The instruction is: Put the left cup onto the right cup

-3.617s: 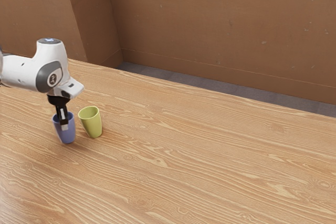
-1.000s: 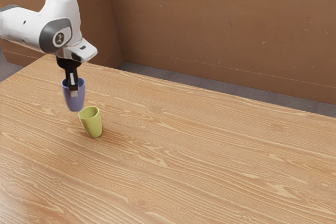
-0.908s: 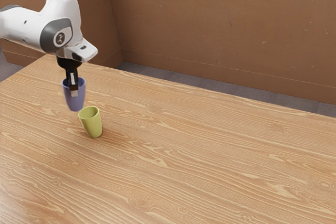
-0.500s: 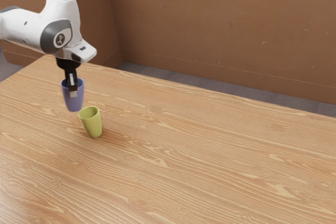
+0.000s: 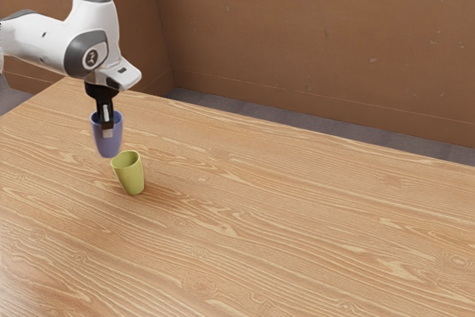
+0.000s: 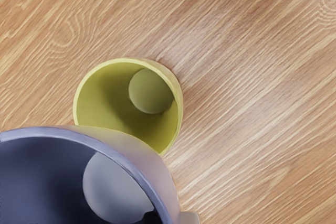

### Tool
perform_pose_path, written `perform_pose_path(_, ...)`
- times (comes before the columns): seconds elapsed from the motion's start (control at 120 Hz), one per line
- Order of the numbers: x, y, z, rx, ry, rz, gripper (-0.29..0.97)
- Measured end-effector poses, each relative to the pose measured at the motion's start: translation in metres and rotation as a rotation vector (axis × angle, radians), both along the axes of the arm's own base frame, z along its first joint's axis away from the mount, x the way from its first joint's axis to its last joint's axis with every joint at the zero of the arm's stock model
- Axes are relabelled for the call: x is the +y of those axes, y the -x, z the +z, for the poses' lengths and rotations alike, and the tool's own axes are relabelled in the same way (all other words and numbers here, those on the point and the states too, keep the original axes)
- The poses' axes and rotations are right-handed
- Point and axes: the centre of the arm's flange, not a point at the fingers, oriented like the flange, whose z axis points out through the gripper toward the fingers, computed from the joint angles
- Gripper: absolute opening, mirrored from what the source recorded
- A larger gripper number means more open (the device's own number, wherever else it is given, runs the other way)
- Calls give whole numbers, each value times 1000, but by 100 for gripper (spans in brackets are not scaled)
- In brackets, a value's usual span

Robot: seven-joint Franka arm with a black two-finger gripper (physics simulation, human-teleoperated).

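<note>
Hand [image 5: 105, 125] clamps the blue cup [image 5: 108, 142] at its rim, leaving the base free for nesting. I hold it above the green cup [image 5: 128, 172], slightly off-centre.

A purple-blue cup [image 5: 106, 141] hangs upright in the air, just above and beside a yellow-green cup [image 5: 128, 173] standing mouth-up on the tabletop [image 5: 297, 206].

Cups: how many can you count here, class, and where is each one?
2. The purple cup is held aloft in the gripper; the green cup stands upright on the table below.
</note>
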Motion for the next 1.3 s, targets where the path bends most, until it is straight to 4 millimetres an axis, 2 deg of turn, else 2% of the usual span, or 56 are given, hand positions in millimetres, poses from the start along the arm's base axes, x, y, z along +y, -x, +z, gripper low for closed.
perform_pose_path(0.433,-2,-13,-16,-37,4,-26,-11)
perform_pose_path(0.967,-17,-21,-19,-61,6,-58,-11)
perform_pose_path(1.3,-15,-21,-38,-32,19,-46,-11)
